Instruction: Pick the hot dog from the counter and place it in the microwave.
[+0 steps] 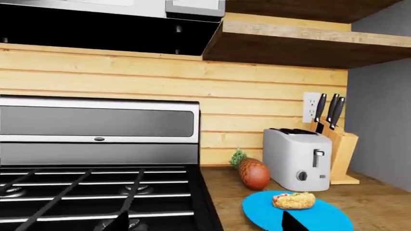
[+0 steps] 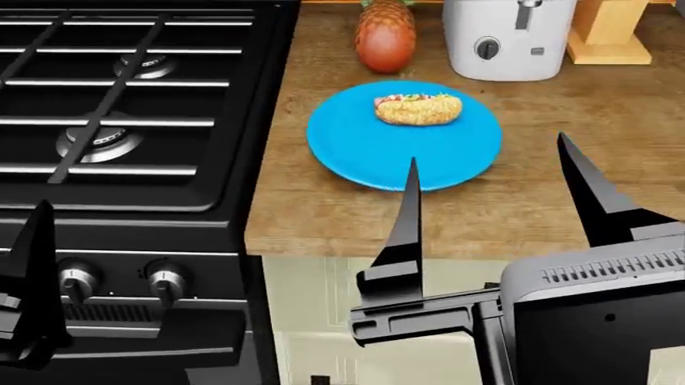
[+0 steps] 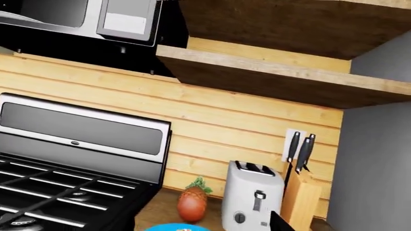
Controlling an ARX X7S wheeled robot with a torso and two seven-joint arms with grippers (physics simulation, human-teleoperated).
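Your hot dog (image 2: 419, 109) lies on the blue plate (image 2: 354, 152), on the counter (image 2: 535, 200). Behind the plate stand a pineapple (image 2: 386, 36) and toaster (image 2: 503, 40); the stove (image 2: 128, 96) is beside it. Your right gripper (image 2: 487, 172) gapes, empty, short of the plate; the left's state I cannot tell.

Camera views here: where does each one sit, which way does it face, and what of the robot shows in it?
Head view: on the robot's head, looking down at the hot dog on the blue plate, counter and stove; the open right gripper and left gripper show.
Left wrist view: low by the stove, facing the wall, toaster and pineapple; only dark fingertips.
Right wrist view: tilted upward at the microwave and shelf; two fingertips.
All three share the toaster and pineapple.
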